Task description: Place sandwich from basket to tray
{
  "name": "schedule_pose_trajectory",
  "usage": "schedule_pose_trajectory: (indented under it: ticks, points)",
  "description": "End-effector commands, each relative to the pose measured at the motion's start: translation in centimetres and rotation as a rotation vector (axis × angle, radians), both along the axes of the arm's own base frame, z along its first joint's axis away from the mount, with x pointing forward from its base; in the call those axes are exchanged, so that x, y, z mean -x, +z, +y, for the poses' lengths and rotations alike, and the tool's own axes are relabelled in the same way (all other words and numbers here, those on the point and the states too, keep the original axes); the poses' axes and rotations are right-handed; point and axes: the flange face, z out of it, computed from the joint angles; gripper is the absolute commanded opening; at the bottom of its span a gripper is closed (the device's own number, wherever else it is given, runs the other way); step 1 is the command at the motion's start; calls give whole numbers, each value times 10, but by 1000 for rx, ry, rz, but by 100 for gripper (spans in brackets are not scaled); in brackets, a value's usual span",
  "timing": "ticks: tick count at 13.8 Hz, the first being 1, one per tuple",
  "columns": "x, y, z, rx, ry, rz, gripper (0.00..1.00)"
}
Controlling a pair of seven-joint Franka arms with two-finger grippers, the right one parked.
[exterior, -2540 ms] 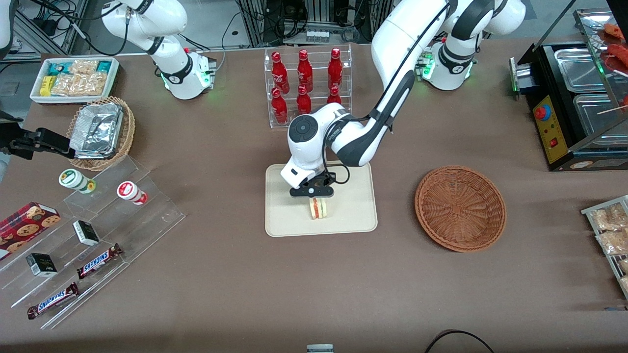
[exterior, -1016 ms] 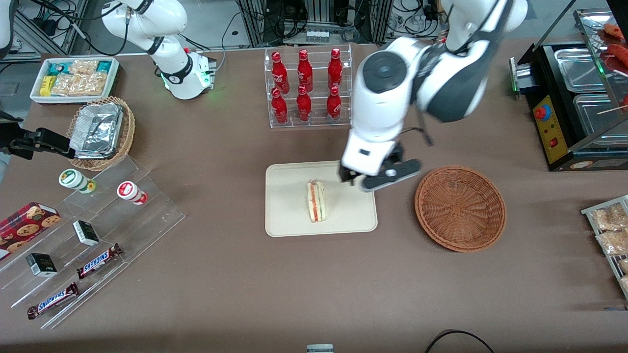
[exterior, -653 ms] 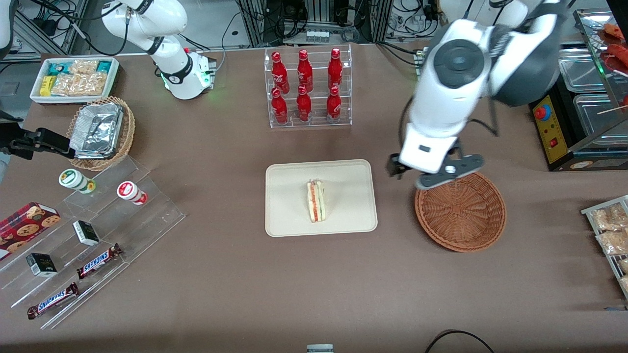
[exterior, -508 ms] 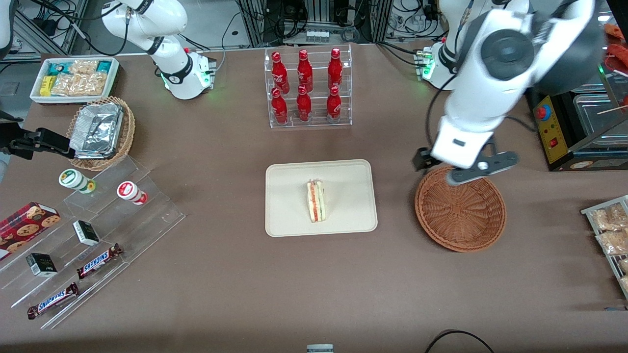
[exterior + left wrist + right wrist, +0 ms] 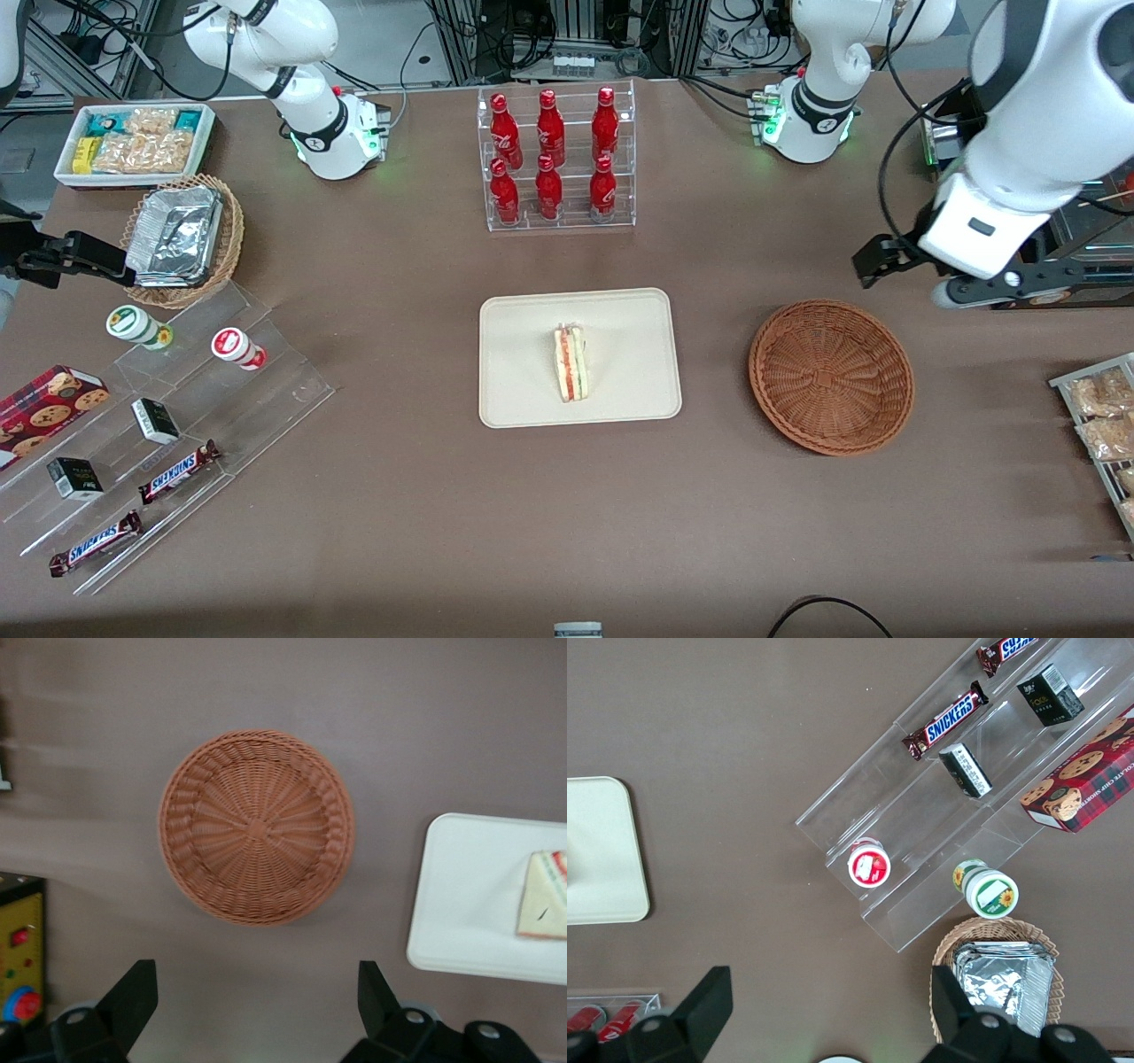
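Note:
The sandwich (image 5: 572, 364), a pale wedge with red and green filling along its edge, lies on the cream tray (image 5: 532, 390) in the middle of the table; the left wrist view shows it too (image 5: 542, 904) on the tray (image 5: 461, 904). The round reddish-brown wicker basket (image 5: 831, 376) (image 5: 257, 826) holds nothing. My left gripper (image 5: 908, 270) (image 5: 257, 1001) hangs high above the table, farther from the front camera than the basket and toward the working arm's end. It is open with nothing between its dark fingers (image 5: 133, 992).
A clear rack of red bottles (image 5: 554, 159) stands farther from the camera than the tray. A black food warmer (image 5: 1028, 177) is at the working arm's end, with bagged snacks (image 5: 1099, 416) nearer the camera. Stepped acrylic shelves of candy (image 5: 159, 416) sit toward the parked arm's end.
My gripper let go of the sandwich on the tray, rose, and swung past the basket toward the working arm's end. The sandwich stays on the tray.

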Motion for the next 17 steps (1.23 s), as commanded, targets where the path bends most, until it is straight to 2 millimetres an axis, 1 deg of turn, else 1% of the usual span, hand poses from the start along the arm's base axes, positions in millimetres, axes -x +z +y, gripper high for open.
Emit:
schedule_pose_trajectory:
  ticks: [1,2,4,5,6,8,11,14,17]
  points:
    - [8,6,26,35,-60,19,100]
    - [7,6,35,41,-69,21,100]
    - [3,6,63,48,-99,21,100]
    - [3,7,74,51,-125,23,100]
    - [4,7,80,52,-139,31,100]
    - [4,8,82,61,-149,31,100]
    - [8,9,73,62,-156,50,100]
    - [2,25,74,62,-167,18,100]
    - [-1,22,76,55,-156,22,100]
